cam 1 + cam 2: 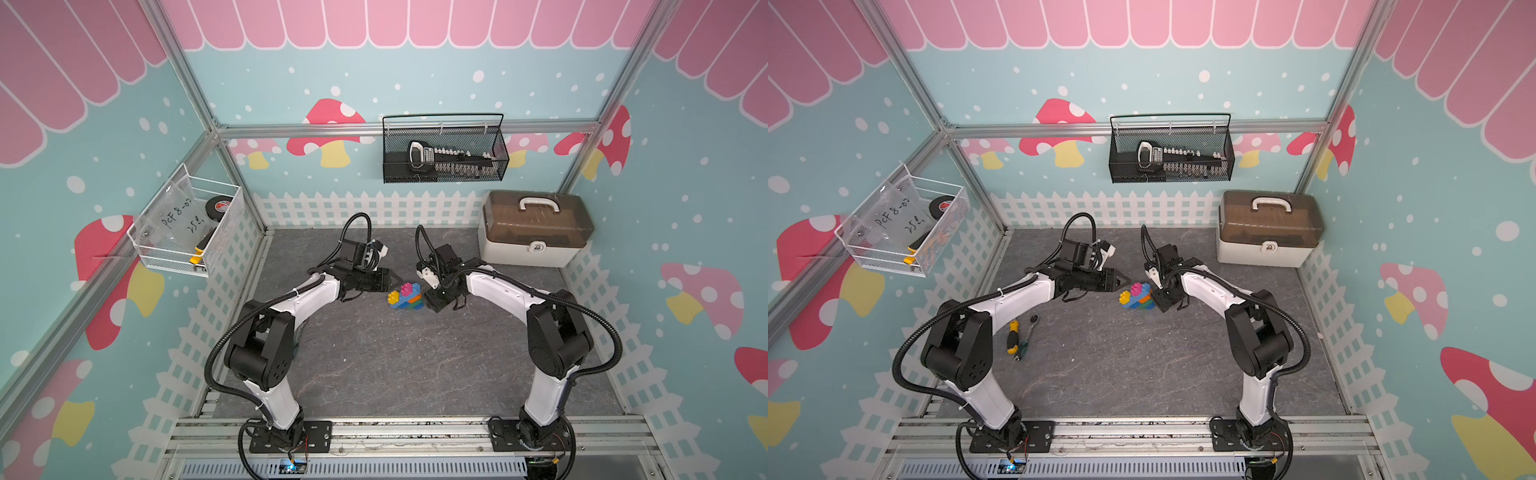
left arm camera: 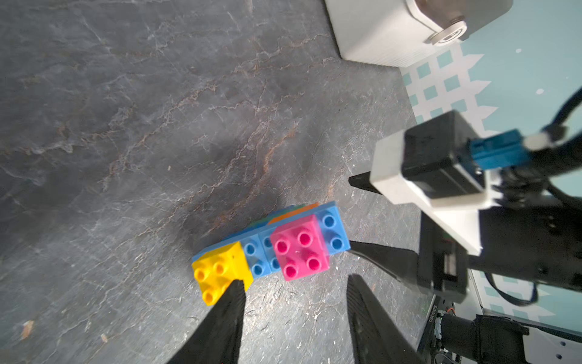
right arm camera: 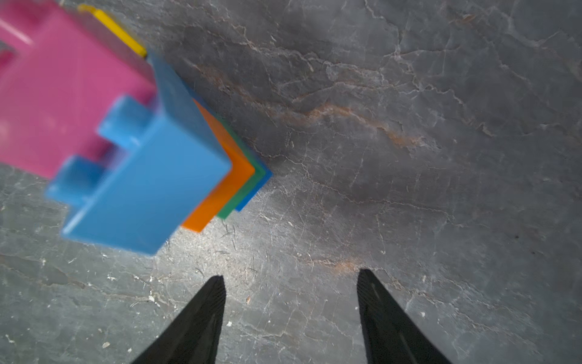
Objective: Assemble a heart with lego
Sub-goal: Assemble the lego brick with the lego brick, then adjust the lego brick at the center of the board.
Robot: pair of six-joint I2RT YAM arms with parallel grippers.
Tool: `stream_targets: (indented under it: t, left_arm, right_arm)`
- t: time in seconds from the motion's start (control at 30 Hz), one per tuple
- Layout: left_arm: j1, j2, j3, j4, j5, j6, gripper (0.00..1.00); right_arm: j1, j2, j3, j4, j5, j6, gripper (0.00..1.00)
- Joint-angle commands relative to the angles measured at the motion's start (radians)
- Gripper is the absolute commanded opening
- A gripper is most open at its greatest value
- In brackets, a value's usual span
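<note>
So the heart (image 1: 406, 296) is on the counter (image 1: 374, 374), a bit below the middle of the frame in both top views, right between my two hands. As far as I can tell it's standing studs-up on its narrow tip.

My left hand (image 2: 294, 288) is spread apart and empty. One finger (image 2: 230, 302) overlaps the yellow brick (image 2: 217, 271) in the wrist view, and I can't tell if it's touching. My right hand (image 3: 291, 274) is spread too, with nothing in it, just beside the heart.

My guess on handling: very light, stiff plastic, with smooth sides that are a bit slippy, and tippy on that tip. The yellow brick and pink brick (image 2: 299, 249) could pop off, so I'd gently pinch the flat faces of the wide blue row (image 2: 261, 252).
</note>
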Motion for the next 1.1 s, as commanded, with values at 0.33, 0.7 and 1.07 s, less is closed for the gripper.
stream_targets:
  t: [0.33, 0.7, 1.07]
  left_arm:
    - [0.08, -0.258, -0.318, 0.265, -0.163, -0.115, 0.51]
    - [0.124, -0.413, -0.548, 0.404, -0.227, -0.123, 0.51]
    - [0.124, -0.391, -0.636, 0.614, -0.214, -0.122, 0.51]
  right_arm:
    - [-0.009, -0.186, -0.104, 0.228, -0.306, 0.207, 0.61]
    - [0.004, -0.148, -0.08, 0.315, -0.392, 0.134, 0.56]
    - [-0.017, -0.009, -0.024, 0.332, -0.392, -0.206, 0.91]
